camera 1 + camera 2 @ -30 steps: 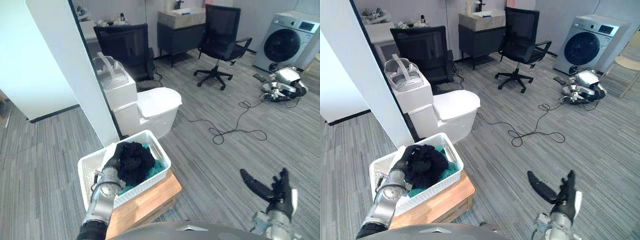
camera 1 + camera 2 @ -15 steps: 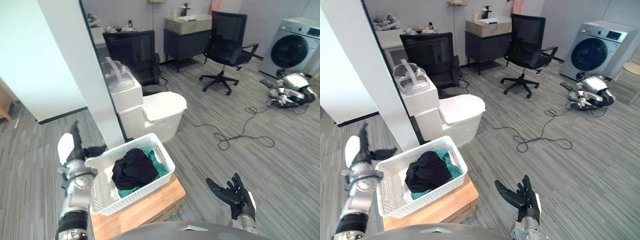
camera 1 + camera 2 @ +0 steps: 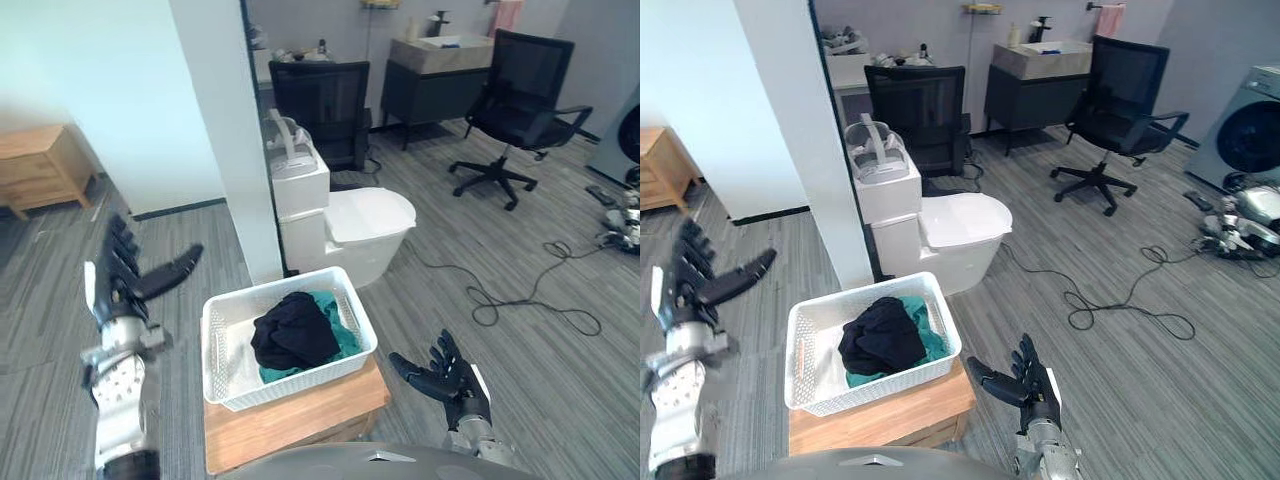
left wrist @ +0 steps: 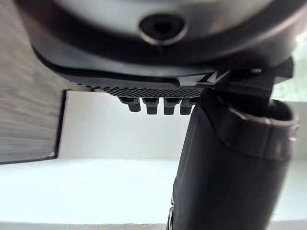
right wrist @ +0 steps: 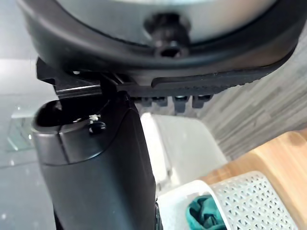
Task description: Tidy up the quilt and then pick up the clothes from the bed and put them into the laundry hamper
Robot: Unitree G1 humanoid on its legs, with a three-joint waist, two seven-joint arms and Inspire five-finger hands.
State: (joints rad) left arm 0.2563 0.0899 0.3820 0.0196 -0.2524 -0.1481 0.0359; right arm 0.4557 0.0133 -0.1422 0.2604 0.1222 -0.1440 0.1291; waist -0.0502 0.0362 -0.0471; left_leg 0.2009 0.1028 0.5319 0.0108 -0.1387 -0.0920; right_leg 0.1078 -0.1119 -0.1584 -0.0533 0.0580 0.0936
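The left hand (image 3: 122, 288) is raised out to the left of the hamper, well apart from it. Its fingers are straight and spread, the thumb stands apart, and it holds nothing. The right hand (image 3: 458, 382) hangs low on the right over the grey plank floor (image 3: 540, 385), fingers likewise splayed and empty. Between the hands, a white perforated plastic laundry hamper (image 3: 300, 375) sits on a low wooden bench (image 3: 300, 420). Inside it a crumpled black garment (image 3: 293, 332) lies on a teal cloth (image 3: 345, 338); the cloth is mostly covered, so its kind is hard to tell. Behind the hamper a white toilet (image 3: 368, 215) stands beside a white pillar (image 3: 235, 140).
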